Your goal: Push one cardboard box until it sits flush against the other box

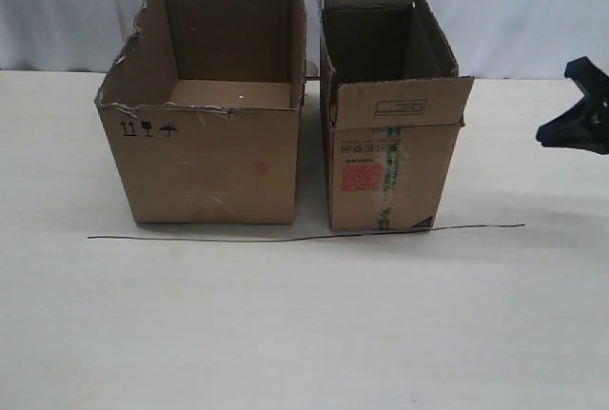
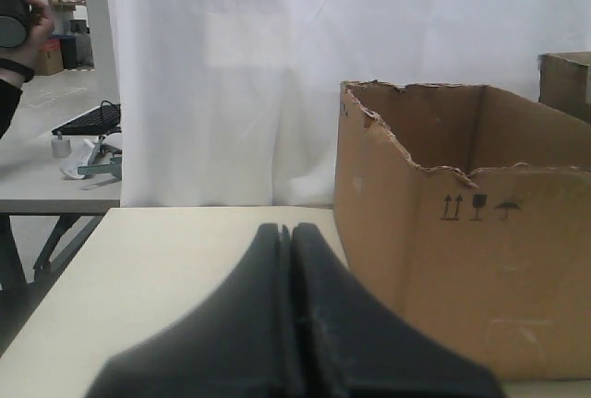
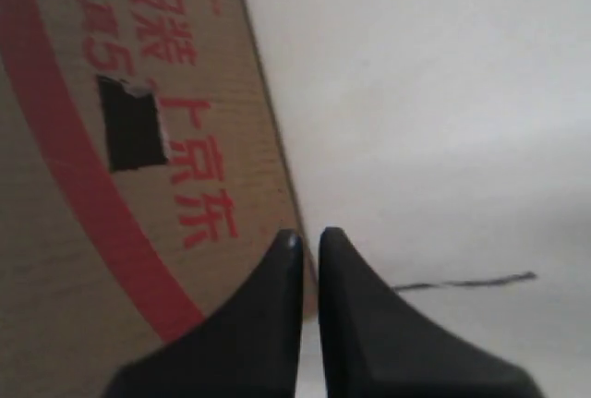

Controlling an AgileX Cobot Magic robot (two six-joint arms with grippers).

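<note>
The cardboard box [image 1: 395, 158] is the narrow carton with a red sticker and green-white tape, standing right of centre. In the right wrist view its side [image 3: 92, 139] shows a red stripe, red lettering and a hand-hole [image 3: 134, 126]. The other box [image 1: 205, 158] [image 2: 480, 269] is the wide carton with a torn rim and black symbols, standing to the left. A narrow gap separates the two. My right gripper [image 1: 561, 129] [image 3: 309, 235] hovers right of the narrow carton, apart from it, shut on nothing. My left gripper [image 2: 288, 230] is shut, left of the wide carton and outside the exterior view.
A thin black line [image 1: 304, 237] [image 3: 462, 281] runs across the pale table [image 1: 304, 334] along the front of both boxes. A white curtain [image 1: 514, 1] hangs behind. Beyond the table's left end, a person's hand [image 2: 18, 10] and another table with a keyboard [image 2: 88, 119] show.
</note>
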